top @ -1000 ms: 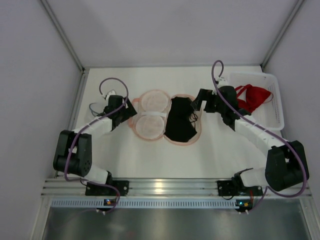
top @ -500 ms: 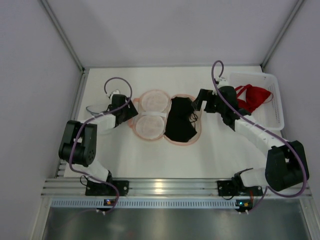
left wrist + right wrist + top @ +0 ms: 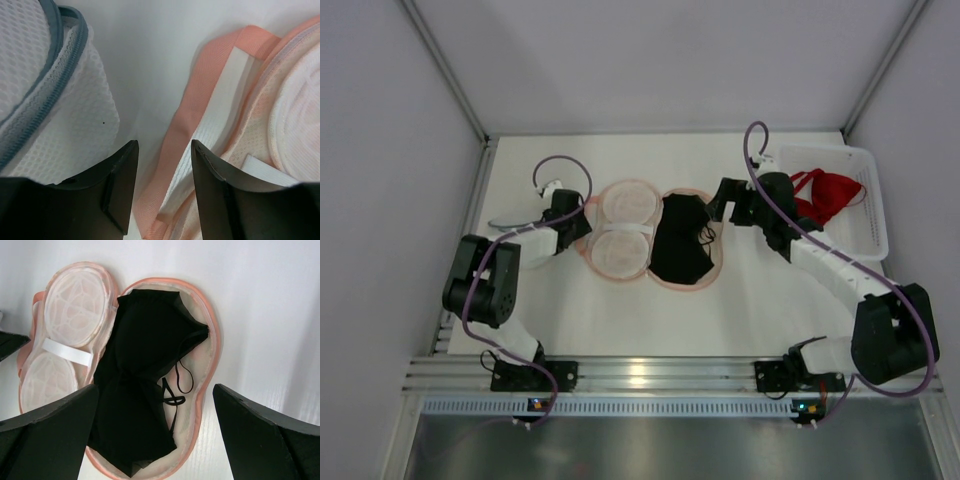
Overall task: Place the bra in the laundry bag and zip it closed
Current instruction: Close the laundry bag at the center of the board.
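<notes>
The pink laundry bag [image 3: 665, 283] lies open like a clamshell in the middle of the table. Its left half [image 3: 620, 230] shows two white mesh cups. The black bra [image 3: 680, 245] lies in the right half, filling it [image 3: 140, 390], a thin strap loop curling on the lining. My left gripper [image 3: 582, 222] is at the bag's left edge; its jaws [image 3: 165, 147] stand partly apart astride the pink and white edge strap [image 3: 185, 115], not pressing it. My right gripper [image 3: 715, 205] hovers wide open over the bag's right rim [image 3: 212, 340], holding nothing [image 3: 155, 387].
A white basket [image 3: 875, 215] at the back right holds a red garment [image 3: 825, 195]. A white mesh item with grey zip trim [image 3: 50, 100] lies just left of my left gripper. Grey walls close in the table on three sides.
My left gripper has slid right and back up to the bag's left edge, and its jaws have narrowed around the edge strap. The right arm and the bra have not moved.
</notes>
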### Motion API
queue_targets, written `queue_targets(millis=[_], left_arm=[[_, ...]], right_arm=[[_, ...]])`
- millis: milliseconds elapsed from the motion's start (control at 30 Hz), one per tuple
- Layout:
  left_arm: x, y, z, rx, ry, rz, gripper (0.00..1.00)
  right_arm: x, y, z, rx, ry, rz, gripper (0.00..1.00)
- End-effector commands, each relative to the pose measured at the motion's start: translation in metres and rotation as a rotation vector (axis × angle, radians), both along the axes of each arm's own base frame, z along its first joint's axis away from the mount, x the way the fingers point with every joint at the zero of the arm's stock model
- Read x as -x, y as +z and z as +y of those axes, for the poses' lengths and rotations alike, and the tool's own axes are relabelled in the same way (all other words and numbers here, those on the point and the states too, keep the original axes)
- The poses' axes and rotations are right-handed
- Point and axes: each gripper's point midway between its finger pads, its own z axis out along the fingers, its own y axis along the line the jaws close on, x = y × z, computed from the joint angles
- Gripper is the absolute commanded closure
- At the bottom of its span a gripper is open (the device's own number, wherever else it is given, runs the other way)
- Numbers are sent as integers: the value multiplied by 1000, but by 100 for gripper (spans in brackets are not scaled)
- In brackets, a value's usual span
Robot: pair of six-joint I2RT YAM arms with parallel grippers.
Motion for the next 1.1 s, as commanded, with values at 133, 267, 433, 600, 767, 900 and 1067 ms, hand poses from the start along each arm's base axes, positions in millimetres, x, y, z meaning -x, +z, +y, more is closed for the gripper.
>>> queue_targets(millis=[133,267,433,600,767,900,1067], left_arm=[[4,-9,-5,-177,-31,65,48],[5,-11,4,-241,-12,92,49],[7,-17,6,-260,-24,115,51],[7,-21,3,-257,-43,134,54],[10,-24,4,-261,-41,158,60],[11,-26,3,-259,-44,169,76],[9,-23,3,-263,-42,160,100]], right_arm=[[-7,30,-7,17,-21,-68,1],[-6,29,-8,3,-36,-70,1],[-3,29,-10,9,-41,-50,1],[0,35,-16,2,-77,-73,1],[1,37,-18,10,-84,-72,1],[3,43,-21,15,-89,-89,1],[7,44,-29,33,-124,-98,1]])
